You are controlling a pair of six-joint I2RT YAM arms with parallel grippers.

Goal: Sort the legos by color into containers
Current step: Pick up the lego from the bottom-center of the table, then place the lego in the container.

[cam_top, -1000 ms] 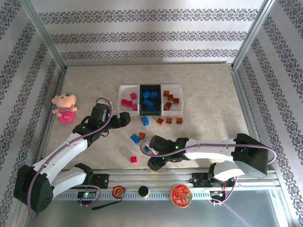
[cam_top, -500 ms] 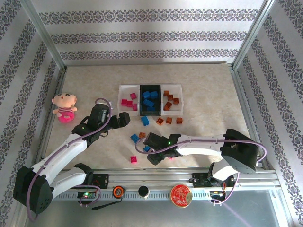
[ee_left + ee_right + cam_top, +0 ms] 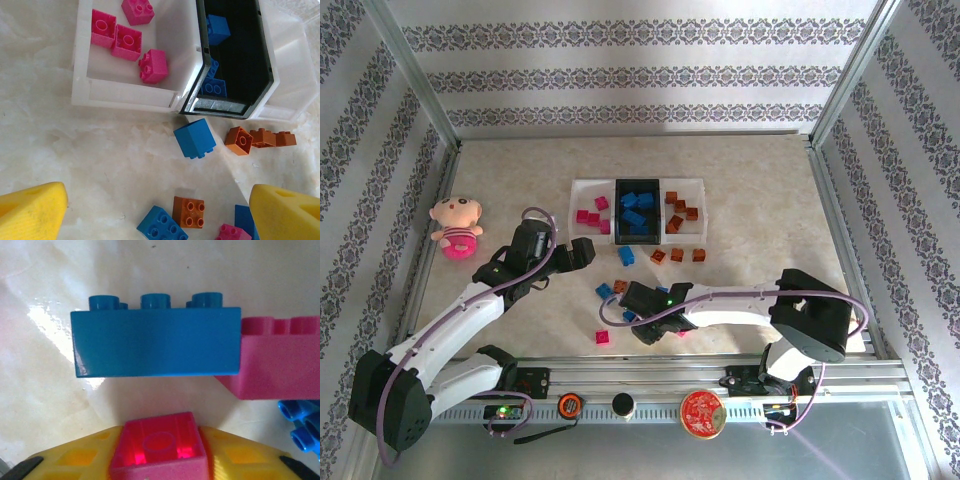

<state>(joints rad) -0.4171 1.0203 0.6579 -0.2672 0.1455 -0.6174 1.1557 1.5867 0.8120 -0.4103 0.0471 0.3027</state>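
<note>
While the pale marbled tabletop (image 3: 760, 200), enclosed by striped patterned wallpaper (image 3: 620, 75), carries the containers (image 3: 588, 186) with legos (image 3: 626, 256) inside and loose just before them, the left pincer (image 3: 157, 207) hangs spread and the right pincer (image 3: 159, 467) clamps a pink lego (image 3: 160, 440).

The left arm (image 3: 445, 325) slants from the lower left of the top view up and right, ending in the left gripper (image 3: 582, 250) left of centre. Its yellow fingertips (image 3: 31, 210) sit in the bottom corners of the wrist view, spread wide. The right arm (image 3: 750, 305) folds at lower right and reaches left, low and nearly level. The right gripper (image 3: 648, 328) points down, its yellow fingers (image 3: 80, 462) clamped on a magenta brick (image 3: 159, 442).
</note>
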